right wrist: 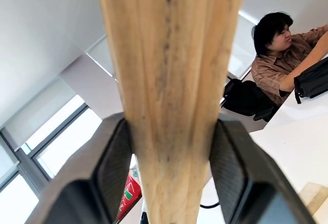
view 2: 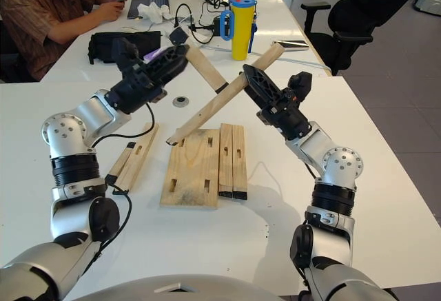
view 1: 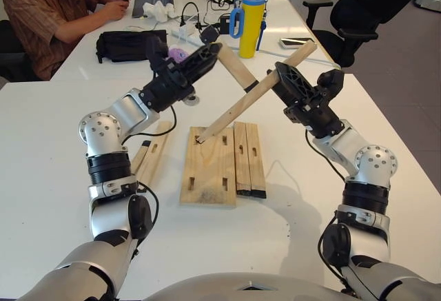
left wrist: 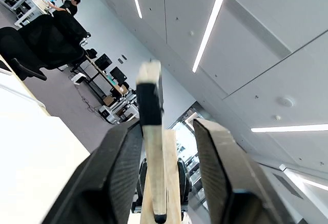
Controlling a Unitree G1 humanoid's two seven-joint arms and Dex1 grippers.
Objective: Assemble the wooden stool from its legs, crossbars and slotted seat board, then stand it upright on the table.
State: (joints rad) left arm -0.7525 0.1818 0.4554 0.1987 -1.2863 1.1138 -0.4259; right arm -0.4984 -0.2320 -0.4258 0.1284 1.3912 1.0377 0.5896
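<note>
**Two legs up, one tip above the board**

Our right hand (view 1: 281, 80) is clamped around the long leg (view 1: 234, 111) near its upper end. The leg slopes down so that its lower tip hangs in the air above the seat board (view 1: 207, 170). That tip has not entered a slot.

Our left hand (view 1: 207, 56) holds a second leg (view 1: 238, 67) in the air above the desk (view 1: 55, 177). The two legs cross in the head view, and we cannot say whether they touch.

The board lies flat. Two slotted bars (view 1: 248, 156) lie just beside it on our right, and more loose pieces (view 1: 151, 153) lie near it on our left.

We judge the legs to be stiff, light and dry-surfaced, so they should not slip or bend in a firm pinch. The long leg is gripped far from its working tip, so a small wrist turn will swing that tip widely. A grip nearer the middle would steer it better. The board is unheld and may slide under a sideways push, so we would press straight down.
</note>
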